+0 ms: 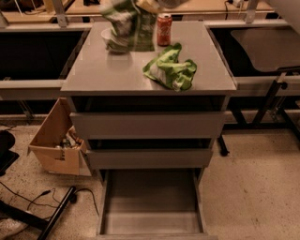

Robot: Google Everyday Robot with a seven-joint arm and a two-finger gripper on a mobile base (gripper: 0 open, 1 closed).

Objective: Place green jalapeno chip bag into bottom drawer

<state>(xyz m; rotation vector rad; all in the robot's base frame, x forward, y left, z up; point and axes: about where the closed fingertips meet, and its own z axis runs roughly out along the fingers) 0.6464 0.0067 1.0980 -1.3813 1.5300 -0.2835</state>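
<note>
The green jalapeno chip bag (129, 26) is dark green with a white panel. It hangs blurred above the back left of the cabinet top (103, 70), in front of a white bowl (108, 35). My gripper (149, 4) is at the top edge of the view, shut on the bag's upper right corner; most of it is cut off. The bottom drawer (150, 220) is pulled open at floor level, with a bare grey floor and low side walls.
A red soda can (164, 29) stands at the back of the top. A crumpled lime-green and white bag (171, 70) lies at the front right. Two closed drawer fronts (147, 124) sit above the open drawer. A cardboard box (56, 145) stands at the left.
</note>
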